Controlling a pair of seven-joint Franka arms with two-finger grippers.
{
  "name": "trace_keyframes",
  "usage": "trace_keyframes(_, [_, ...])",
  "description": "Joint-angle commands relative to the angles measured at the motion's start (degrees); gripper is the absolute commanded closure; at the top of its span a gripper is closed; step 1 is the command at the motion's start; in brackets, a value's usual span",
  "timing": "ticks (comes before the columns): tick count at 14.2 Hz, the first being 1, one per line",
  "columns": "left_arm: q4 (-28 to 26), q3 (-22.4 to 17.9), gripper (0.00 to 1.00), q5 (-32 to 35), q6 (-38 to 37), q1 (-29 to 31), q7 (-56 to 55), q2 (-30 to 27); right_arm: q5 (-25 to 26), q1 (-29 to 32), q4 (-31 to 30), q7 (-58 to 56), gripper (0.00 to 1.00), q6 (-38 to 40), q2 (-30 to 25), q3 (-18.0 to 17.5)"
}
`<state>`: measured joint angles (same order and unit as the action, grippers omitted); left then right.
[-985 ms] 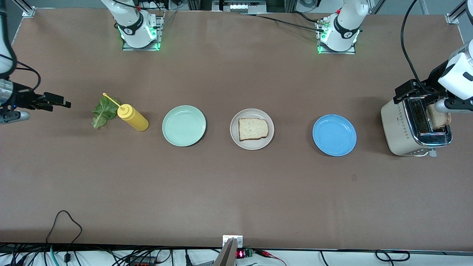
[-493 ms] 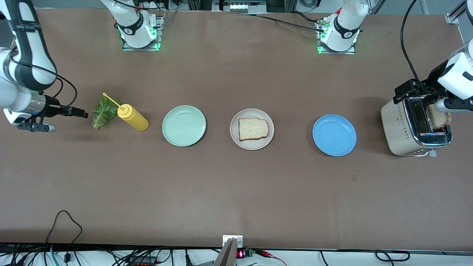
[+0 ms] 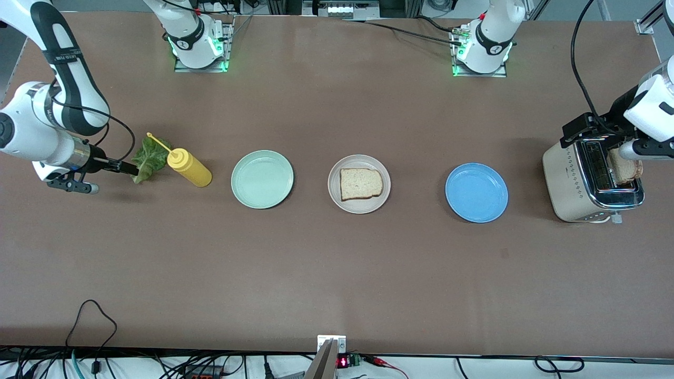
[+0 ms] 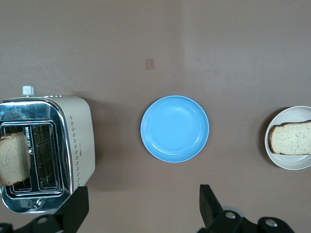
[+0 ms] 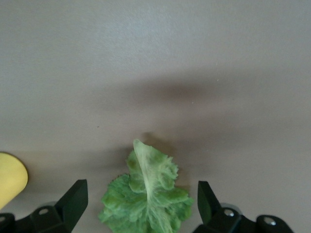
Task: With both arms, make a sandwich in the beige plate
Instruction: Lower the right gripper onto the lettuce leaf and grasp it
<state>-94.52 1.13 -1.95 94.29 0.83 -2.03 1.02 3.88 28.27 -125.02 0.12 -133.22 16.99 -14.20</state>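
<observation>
One bread slice [image 3: 360, 183] lies on the beige plate [image 3: 359, 208] at the table's middle; both show in the left wrist view, slice [image 4: 291, 138] and plate [image 4: 286, 162]. A second slice [image 3: 625, 169] stands in the toaster [image 3: 571, 179], also seen from the left wrist [image 4: 13, 158]. The lettuce leaf [image 3: 149, 157] lies on the table toward the right arm's end. My right gripper [image 3: 125, 168] is open and low, its fingers either side of the leaf's end [image 5: 146, 199], gripper [image 5: 141, 196]. My left gripper [image 3: 576, 131] waits open and empty above the toaster [image 4: 141, 204].
A yellow squeeze bottle [image 3: 189, 167] lies tipped beside the lettuce, its body at the edge of the right wrist view [image 5: 10, 177]. A mint-green plate [image 3: 262, 179] and a bright blue plate [image 3: 476, 192] flank the beige plate. The toaster [image 4: 73, 141] stands at the left arm's end.
My right arm has come down over the lettuce, bringing its open fingers up to the leaf. The left arm has not moved.
</observation>
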Motion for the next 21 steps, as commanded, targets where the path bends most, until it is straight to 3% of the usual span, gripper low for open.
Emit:
trace_keyframes(1, [-0.41, -0.52, 0.00, 0.01, 1.06, -0.39, 0.45, -0.75, 1.22, -1.11, -0.49, 4.97, 0.00, -1.86, 0.59, -0.39])
trace_keyframes(8, [-0.41, -0.52, 0.00, 0.01, 1.07, -0.30, 0.45, -0.75, 1.31, -2.87, -1.02, 10.78, 0.00, -3.97, 3.92, -0.39])
trace_keyframes(11, [-0.41, -0.52, 0.00, 0.01, 1.07, -0.30, 0.45, -0.67, 5.77, -2.52, -1.11, 10.87, 0.00, -4.68, 5.24, -0.39])
trace_keyframes(18, [-0.41, -0.61, 0.00, 0.01, 1.15, -0.04, 0.45, -0.58, 6.32, -1.81, -1.11, 10.69, 0.00, -5.03, 5.78, -0.39])
trace_keyframes(21, [-0.41, -0.61, 0.00, 0.01, 1.15, 0.05, 0.45, -0.58, 7.98, -1.03, -1.11, 10.17, 0.10, -5.03, 5.78, -0.30])
